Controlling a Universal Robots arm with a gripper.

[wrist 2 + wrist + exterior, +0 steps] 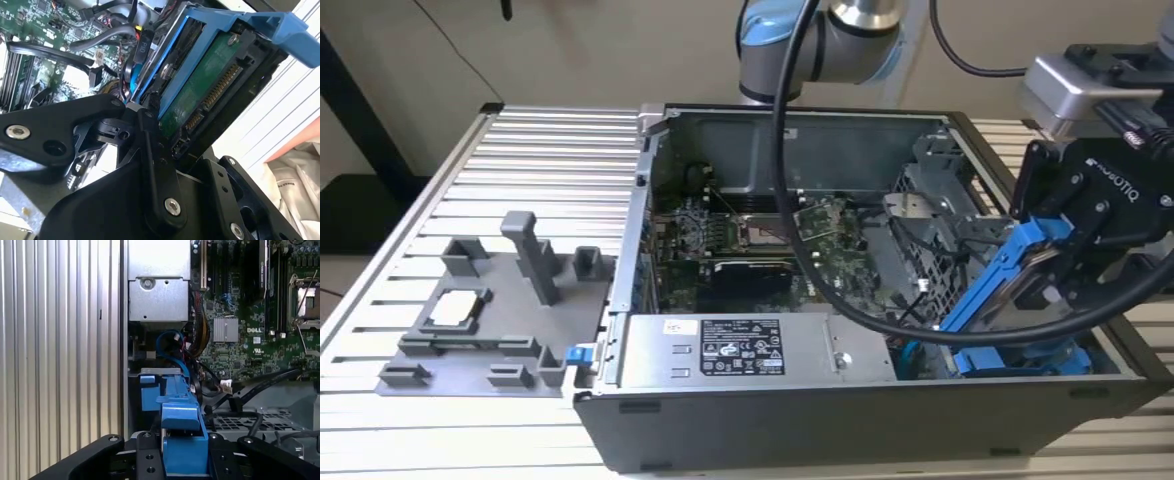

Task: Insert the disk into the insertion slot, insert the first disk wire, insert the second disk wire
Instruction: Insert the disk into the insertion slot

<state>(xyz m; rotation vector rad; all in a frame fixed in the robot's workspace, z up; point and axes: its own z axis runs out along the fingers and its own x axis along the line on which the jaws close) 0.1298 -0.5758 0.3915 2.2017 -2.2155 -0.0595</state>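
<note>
My gripper is shut on the disk, a drive in a bright blue carrier. I hold it tilted, with its lower end dipping into the open computer case at the exterior view's right. Its green circuit side and connector face the camera in the second wrist view, and a black finger presses its edge. In the first wrist view the blue carrier sits between my fingers. The insertion slot with blue fittings lies just below the disk's lower end, in the grey perforated cage. The disk wires cannot be told apart among the cables.
The grey power-supply box fills the case's near side beside the slot. The motherboard with its CPU socket lies deeper in. Thick black cables hang across the case. A grey fixture stands on the ribbed table at the exterior view's left.
</note>
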